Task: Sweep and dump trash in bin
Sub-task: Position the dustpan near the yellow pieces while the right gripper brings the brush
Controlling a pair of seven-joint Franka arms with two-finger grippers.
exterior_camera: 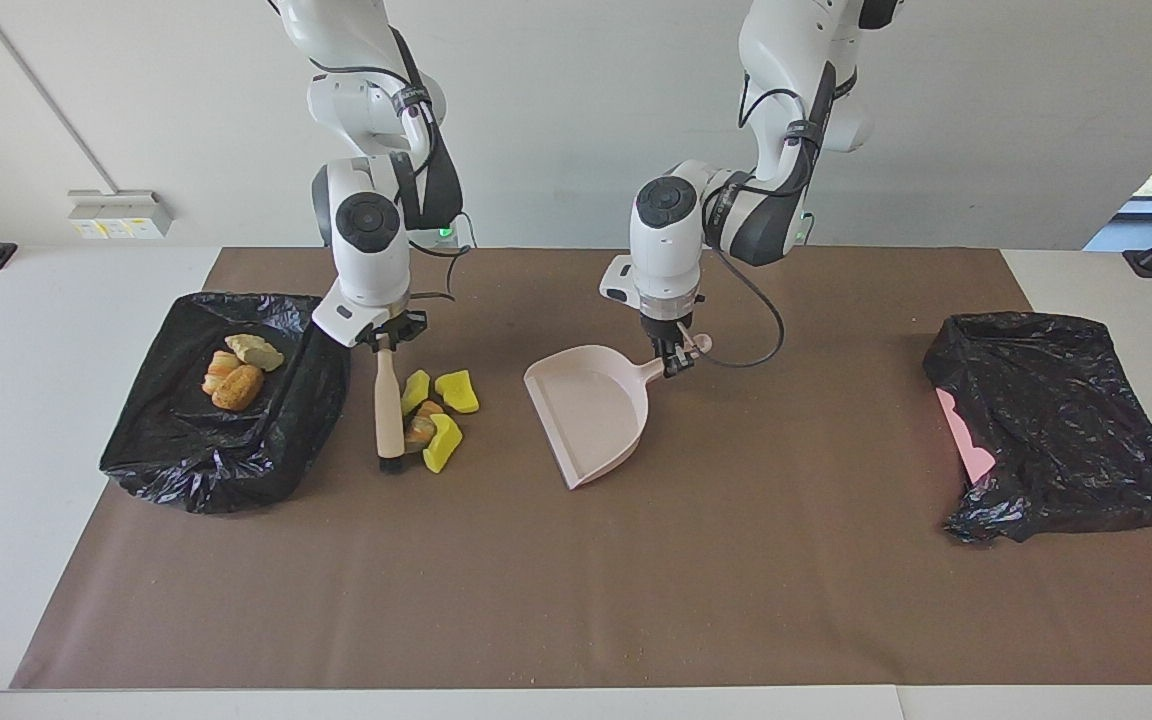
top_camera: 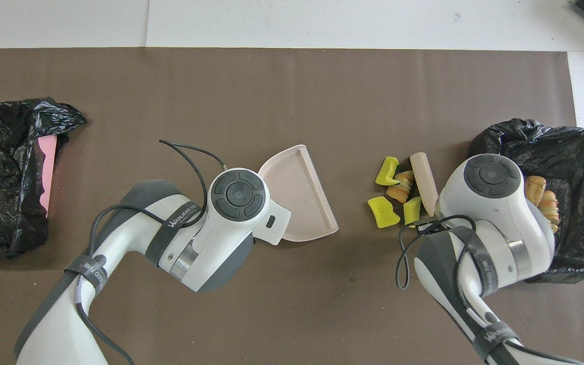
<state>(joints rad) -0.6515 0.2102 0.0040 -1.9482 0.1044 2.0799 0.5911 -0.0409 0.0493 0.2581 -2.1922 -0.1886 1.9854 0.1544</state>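
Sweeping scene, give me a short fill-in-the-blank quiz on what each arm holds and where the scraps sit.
1. The right end effector holds a ____ by its wooden handle.
2. The left end effector grips the handle of the pale pink ____.
3. The loose scraps lie between the brush and the ____.
4. Some bread-like lumps already lie in a bin lined with a ____ bag.

Missing words: brush; dustpan; dustpan; black

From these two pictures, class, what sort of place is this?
Probably a robotics lab set up for a cleaning trial: two robot arms fixed at a table under a brown mat, holding a brush and a dustpan, with staged trash beside a bin.
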